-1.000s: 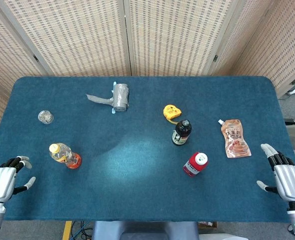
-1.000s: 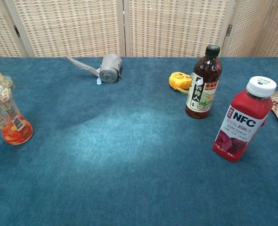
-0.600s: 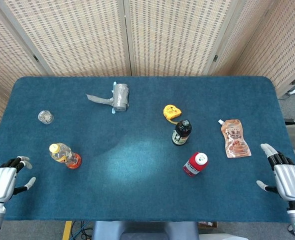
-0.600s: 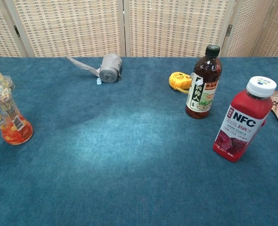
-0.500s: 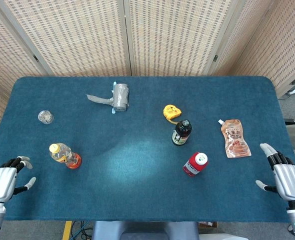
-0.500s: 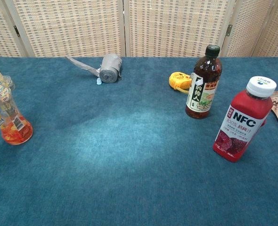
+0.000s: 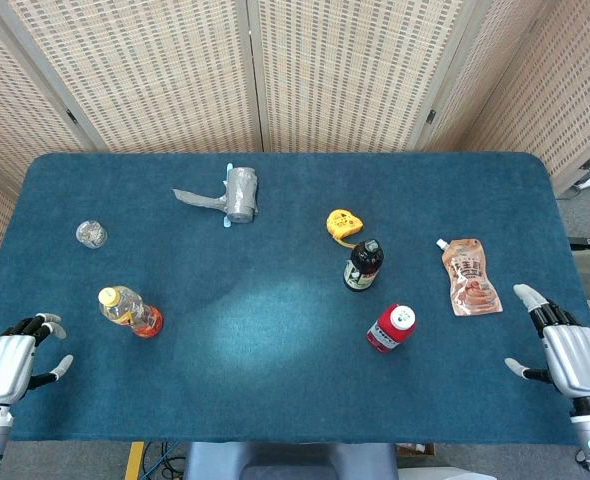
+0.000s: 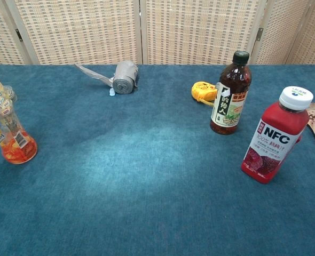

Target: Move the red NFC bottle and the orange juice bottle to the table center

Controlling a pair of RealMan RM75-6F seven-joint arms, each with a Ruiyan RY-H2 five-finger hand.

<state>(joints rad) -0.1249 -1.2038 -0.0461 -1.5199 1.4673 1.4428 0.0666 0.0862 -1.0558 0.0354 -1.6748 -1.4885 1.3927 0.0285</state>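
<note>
The red NFC bottle (image 7: pixel 389 329) (image 8: pixel 276 135) with a white cap stands upright on the right half of the blue table. An orange juice bottle (image 7: pixel 130 311) (image 8: pixel 7 128) stands upright at the left. My right hand (image 7: pixel 567 351) hovers at the table's front right corner, fingers spread and empty, well right of the red bottle. At the front left corner my left hand (image 7: pixel 11 361) holds nothing, fingers apart, left of the orange juice bottle. Neither hand shows in the chest view.
A dark tea bottle (image 7: pixel 363 264) (image 8: pixel 230 94) stands just behind the red bottle, with a yellow tape measure (image 7: pixel 343 225) (image 8: pixel 203 92) beyond it. A brown pouch (image 7: pixel 470 277) lies at the right. A roll of grey plastic bags (image 7: pixel 240 194) (image 8: pixel 124 77) lies at the back, a small clear bottle (image 7: pixel 91 234) at far left.
My right hand has shifted slightly left and inward toward the table. The left hand and all bottles stay where they were.
</note>
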